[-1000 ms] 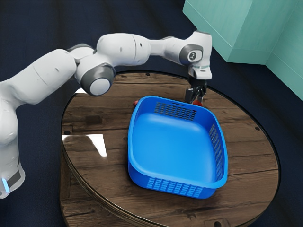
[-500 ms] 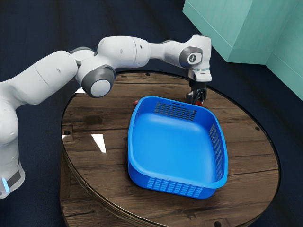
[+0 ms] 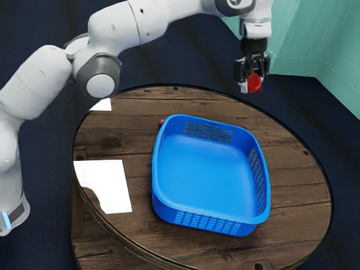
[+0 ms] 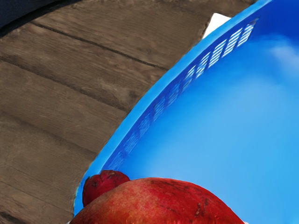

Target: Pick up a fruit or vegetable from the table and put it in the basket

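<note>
Fruit (image 3: pixel 255 84) hangs pinched in the hand (image 3: pixel 253 85), fingers (image 3: pixel 243 87) parted only by its girth, high off the counter (image 3: pixel 298 197) near the basket (image 3: pixel 165 212), so an even squeeze and a smooth, rim-clearing carry should precede a low, gentle release over the middle.

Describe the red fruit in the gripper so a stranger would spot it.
On the round wooden table sits a big blue basket. At the exterior view's upper right, the black gripper holds the red fruit. Unlike the small red thing beside the basket's rim, it hangs in the air.
</note>
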### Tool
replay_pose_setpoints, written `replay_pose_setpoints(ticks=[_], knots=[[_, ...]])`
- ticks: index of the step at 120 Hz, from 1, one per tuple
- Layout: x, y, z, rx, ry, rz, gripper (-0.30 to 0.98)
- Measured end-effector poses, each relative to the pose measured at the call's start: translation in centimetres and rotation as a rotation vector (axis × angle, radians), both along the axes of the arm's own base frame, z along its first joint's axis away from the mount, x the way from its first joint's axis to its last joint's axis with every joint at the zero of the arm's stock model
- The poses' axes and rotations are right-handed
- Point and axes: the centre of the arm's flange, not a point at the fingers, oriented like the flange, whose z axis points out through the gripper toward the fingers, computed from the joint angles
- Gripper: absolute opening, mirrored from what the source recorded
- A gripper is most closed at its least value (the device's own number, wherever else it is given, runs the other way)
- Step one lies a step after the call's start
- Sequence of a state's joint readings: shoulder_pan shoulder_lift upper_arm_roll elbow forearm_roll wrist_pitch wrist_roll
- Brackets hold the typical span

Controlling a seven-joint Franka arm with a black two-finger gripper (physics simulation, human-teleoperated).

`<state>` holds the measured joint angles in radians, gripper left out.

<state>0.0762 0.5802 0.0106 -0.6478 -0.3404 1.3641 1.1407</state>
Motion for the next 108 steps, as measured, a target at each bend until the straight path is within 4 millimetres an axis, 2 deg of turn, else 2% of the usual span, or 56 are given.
replay_pose_setpoints(ticks=[6, 10, 25, 34, 43, 80, 92, 108], knots=[[-1.7, -2.8, 0.5, -0.004, 0.047, -0.027, 0.33], [-2.7, -4.5, 0.0, -0.009, 0.087, -0.043, 0.33], [-7.5, -9.1, -4.5, -0.004, 0.22, -0.051, 0.32], [-9.1, -10.8, -6.8, 0.005, 0.25, -0.037, 0.31], [-9.4, -11.1, -8.3, 0.007, 0.26, -0.004, 0.32], [-9.4, -10.3, -11.2, 0.006, 0.276, 0.121, 0.33], [-9.3, -10.5, -11.6, 0.001, 0.274, 0.144, 0.51], [-8.9, -10.6, -11.4, -0.006, 0.251, 0.174, 0.62]])
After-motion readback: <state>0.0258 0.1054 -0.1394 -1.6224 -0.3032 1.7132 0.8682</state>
